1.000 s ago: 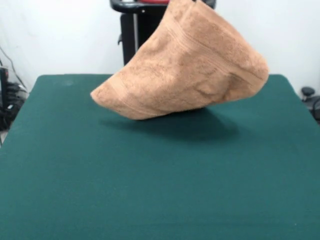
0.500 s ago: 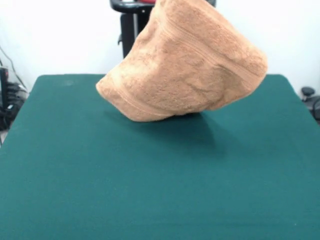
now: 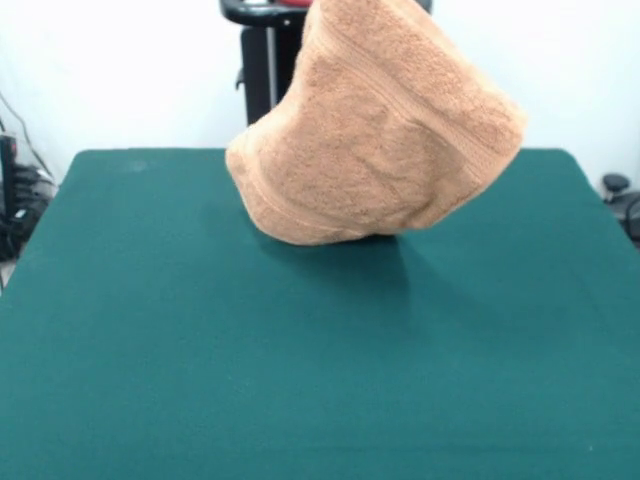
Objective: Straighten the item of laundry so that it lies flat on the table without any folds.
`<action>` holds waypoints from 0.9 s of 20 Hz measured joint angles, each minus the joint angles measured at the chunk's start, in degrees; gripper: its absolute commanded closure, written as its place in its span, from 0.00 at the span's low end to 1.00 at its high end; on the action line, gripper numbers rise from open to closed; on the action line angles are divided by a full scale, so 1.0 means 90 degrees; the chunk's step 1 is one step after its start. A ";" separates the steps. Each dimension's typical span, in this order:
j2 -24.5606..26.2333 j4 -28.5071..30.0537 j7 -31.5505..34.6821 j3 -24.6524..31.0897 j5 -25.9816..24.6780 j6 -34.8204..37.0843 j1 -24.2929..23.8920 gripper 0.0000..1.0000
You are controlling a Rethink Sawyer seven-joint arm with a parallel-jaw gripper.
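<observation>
Towel [image 3: 375,140], orange-tan and fluffy, hangs bunched in the air above the far middle of the surface [image 3: 300,380], its top running out of the picture's upper edge and a ribbed band slanting across its right side. Its lowest fold sits just over the green cloth, with a dark shadow beneath it. The gripper above the towel is clenched on the cloth. Behind stands a white wall, a black pedestal [image 3: 262,75], and cables [image 3: 18,195] at the far left.
</observation>
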 measured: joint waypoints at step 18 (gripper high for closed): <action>-0.1086 -0.0707 0.0000 0.0692 -0.0306 0.1950 -0.1186 1.00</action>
